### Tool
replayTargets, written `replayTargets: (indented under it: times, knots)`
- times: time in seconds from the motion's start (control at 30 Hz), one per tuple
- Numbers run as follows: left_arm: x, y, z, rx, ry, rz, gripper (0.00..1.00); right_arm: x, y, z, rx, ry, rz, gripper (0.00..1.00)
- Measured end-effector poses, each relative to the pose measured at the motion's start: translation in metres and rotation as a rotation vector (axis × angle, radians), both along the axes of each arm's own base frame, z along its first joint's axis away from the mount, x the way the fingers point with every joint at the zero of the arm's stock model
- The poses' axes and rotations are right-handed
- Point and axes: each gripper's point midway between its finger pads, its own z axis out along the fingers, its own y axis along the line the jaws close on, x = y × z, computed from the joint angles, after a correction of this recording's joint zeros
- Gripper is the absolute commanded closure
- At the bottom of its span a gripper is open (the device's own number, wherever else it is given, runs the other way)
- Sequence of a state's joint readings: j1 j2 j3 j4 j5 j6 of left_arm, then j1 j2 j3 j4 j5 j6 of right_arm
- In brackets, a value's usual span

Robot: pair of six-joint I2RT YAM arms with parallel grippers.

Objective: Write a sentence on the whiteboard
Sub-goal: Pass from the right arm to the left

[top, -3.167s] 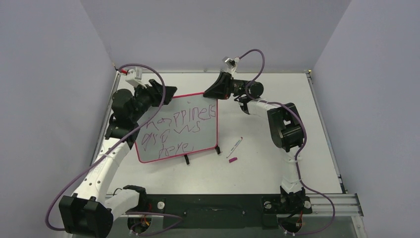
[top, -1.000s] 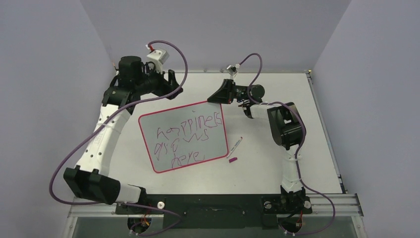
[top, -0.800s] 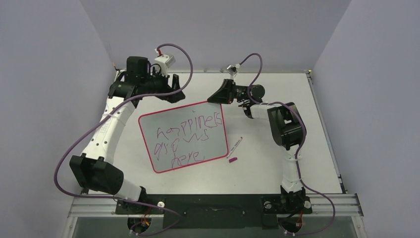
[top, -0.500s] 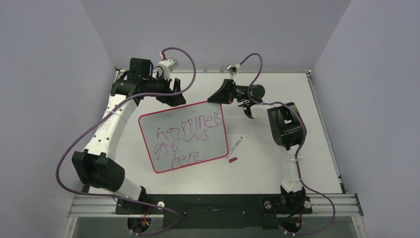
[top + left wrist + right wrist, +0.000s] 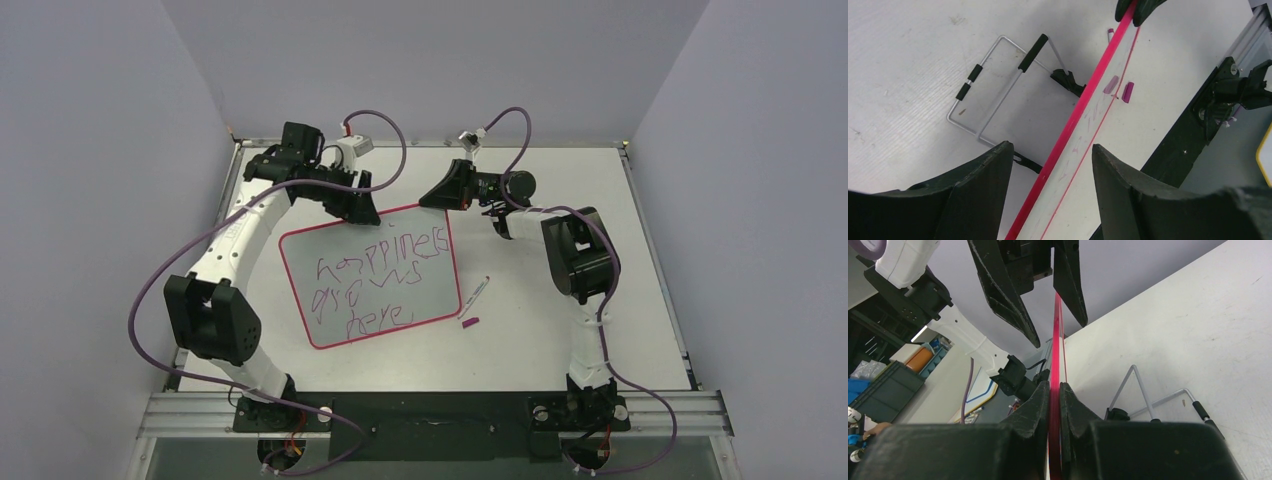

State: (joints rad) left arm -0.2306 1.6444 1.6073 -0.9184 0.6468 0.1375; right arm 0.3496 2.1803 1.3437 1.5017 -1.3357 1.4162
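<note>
1. Shows the right gripper (image 5: 1054, 387) pinched shut on the thin red frame of the whiteboard (image 5: 300, 260), at the board's far right corner, with both fingers pressed flat against the frame.
2. Shows the left gripper (image 5: 1050, 150) partly open, straddling the same far edge around its middle. Leaves a clear gap between the frame and each finger, so grips nothing.
3. Places the whiteboard mid-table (image 5: 560, 350) between the two arms, tilted up at its far edge with the written face towards the arm bases.
4. Carries the sentence (image 5: 375, 270) in scrawled purple-magenta marker, three slanted lines, reading roughly "happiness grows here".
5. Reveals a wire stand (image 5: 998, 85) with black sleeves behind the board, low over the table.
6. Includes a marker (image 5: 475, 293) and a small magenta cap (image 5: 468, 322) lying on the table just beside the board's right edge, well apart from both grippers.
</note>
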Motion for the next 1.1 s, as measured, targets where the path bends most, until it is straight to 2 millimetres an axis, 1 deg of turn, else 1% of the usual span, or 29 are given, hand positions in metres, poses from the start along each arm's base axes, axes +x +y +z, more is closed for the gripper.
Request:
replayTargets:
  times: [0.2,0.37,0.53,0.6,0.67,0.7,0.73,0.77,0.8,0.9,1.0,1.03,1.07,1.1]
  knots:
    - [-0.016,-0.009,0.0,-0.033,0.032,-0.077,0.49,-0.001,0.0,0.0,-0.001,-0.005,0.001,1.0]
    - [-0.02,-0.012,-0.001,-0.039,0.034,-0.111,0.5,-0.003,-0.001,0.001,-0.005,-0.008,0.008,1.0]
    - [-0.024,-0.014,-0.004,-0.037,0.051,-0.126,0.57,-0.006,-0.002,0.005,-0.006,-0.022,0.013,1.0]
    - [-0.025,-0.016,-0.009,-0.033,0.069,-0.133,0.62,-0.007,-0.002,0.006,-0.005,-0.026,0.013,1.0]
    - [-0.026,-0.018,-0.016,-0.027,0.091,-0.141,0.71,-0.008,-0.002,0.006,-0.005,-0.029,0.015,1.0]
    - [-0.026,-0.019,-0.018,-0.025,0.099,-0.145,0.8,-0.009,-0.001,0.006,-0.006,-0.03,0.018,1.0]
    - [-0.026,-0.02,-0.02,-0.022,0.106,-0.148,0.87,-0.01,-0.001,0.006,-0.007,-0.032,0.021,1.0]
    - [-0.028,-0.021,-0.021,-0.03,0.115,-0.159,0.97,-0.01,-0.001,0.005,-0.01,-0.035,0.025,1.0]
    - [-0.033,-0.024,-0.02,-0.049,0.125,-0.18,1.0,-0.011,-0.001,0.005,-0.012,-0.045,0.029,1.0]
    - [-0.046,-0.036,-0.014,-0.093,0.125,-0.263,1.0,-0.012,-0.005,0.003,-0.017,-0.07,0.034,1.0]
    - [-0.047,-0.039,-0.014,-0.089,0.116,-0.276,1.0,-0.013,-0.009,0.004,-0.023,-0.082,0.04,1.0]
    - [-0.046,-0.039,-0.014,-0.085,0.107,-0.276,1.0,-0.013,-0.009,0.005,-0.022,-0.085,0.039,0.98]
    - [-0.046,-0.038,-0.013,-0.085,0.104,-0.276,1.0,-0.014,-0.009,0.006,-0.02,-0.088,0.039,0.93]
    - [-0.047,-0.038,-0.012,-0.081,0.097,-0.274,1.0,-0.014,-0.009,0.008,-0.019,-0.091,0.04,0.8]
